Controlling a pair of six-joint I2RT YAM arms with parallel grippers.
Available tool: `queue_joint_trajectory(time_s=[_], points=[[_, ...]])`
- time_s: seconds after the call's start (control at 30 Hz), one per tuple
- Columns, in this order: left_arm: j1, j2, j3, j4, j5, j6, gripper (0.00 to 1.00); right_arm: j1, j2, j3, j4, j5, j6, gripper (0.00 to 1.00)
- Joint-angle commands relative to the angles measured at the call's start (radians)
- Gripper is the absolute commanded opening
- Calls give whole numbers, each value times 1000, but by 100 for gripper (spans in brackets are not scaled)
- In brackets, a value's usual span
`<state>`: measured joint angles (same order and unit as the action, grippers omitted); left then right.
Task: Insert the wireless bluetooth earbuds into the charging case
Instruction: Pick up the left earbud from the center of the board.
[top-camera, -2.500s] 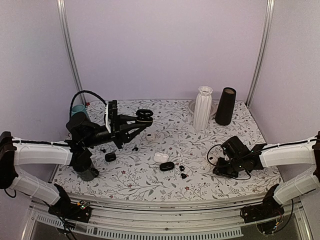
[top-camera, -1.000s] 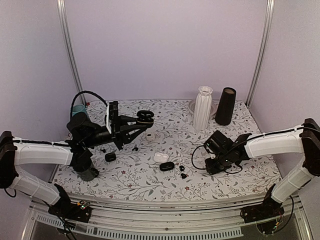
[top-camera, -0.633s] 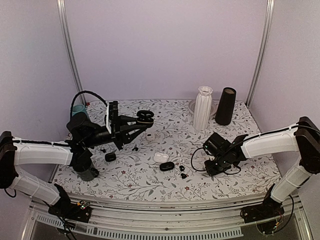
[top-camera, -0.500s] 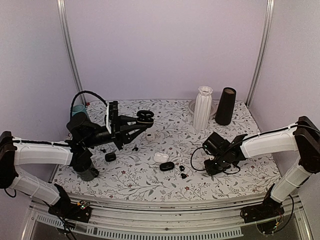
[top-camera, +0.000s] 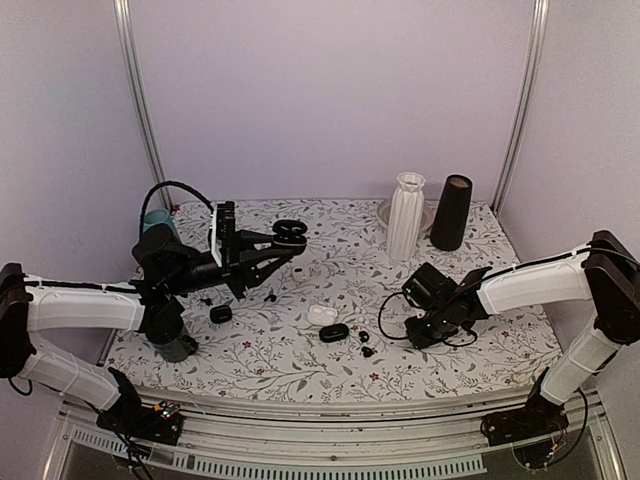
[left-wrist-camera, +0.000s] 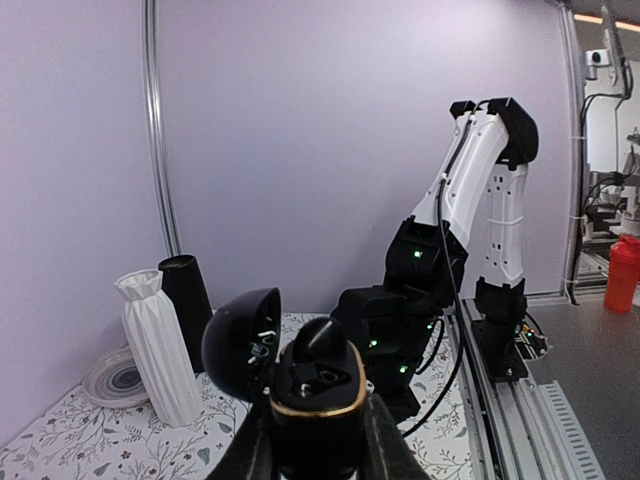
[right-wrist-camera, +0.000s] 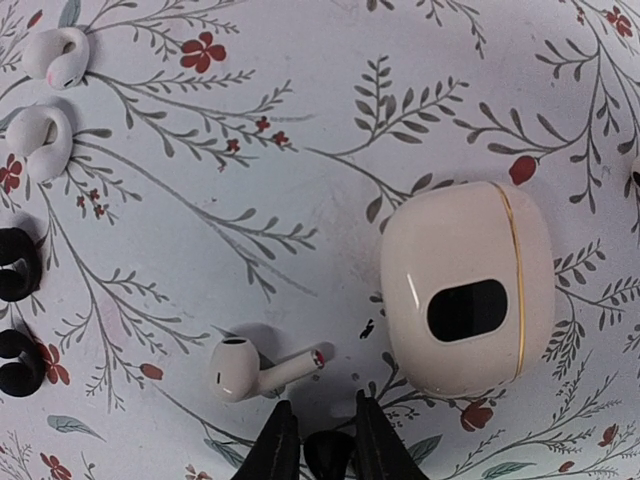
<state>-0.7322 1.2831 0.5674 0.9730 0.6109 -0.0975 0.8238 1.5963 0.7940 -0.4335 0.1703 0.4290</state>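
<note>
right end effector (right-wrist-camera: 318, 436) shifted inward, open around black earbud (right-wrist-camera: 326, 459), left end effector (left-wrist-camera: 318, 445) gripping case (left-wrist-camera: 316, 385)

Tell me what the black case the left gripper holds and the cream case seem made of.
The open black case: likely glossy hard plastic, soft highlights on its lid; the gold ring at the rim looks metallic, maybe only plated. The cream case: smooth satin plastic by its even sheen, with a thin gold seam and a dark glossy oval inset.
</note>
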Motion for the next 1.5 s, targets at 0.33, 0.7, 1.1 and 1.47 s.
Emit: queue_joint_trajectory(time_s=[0.33,0.7,1.1,1.47], points=[[-13,-10,4,9,-3,4,0,-3,7,-30,-33,-35,44,25],[-14,-1,7,20,3,2,0,-3,-9,-28,-75,-46,93,23],[-13,-9,-4,24,0,2,0,21,12,51,-170,-68,182,23],[-14,-32,-16,18,-5,3,0,6,82,97,-158,2,176,24]])
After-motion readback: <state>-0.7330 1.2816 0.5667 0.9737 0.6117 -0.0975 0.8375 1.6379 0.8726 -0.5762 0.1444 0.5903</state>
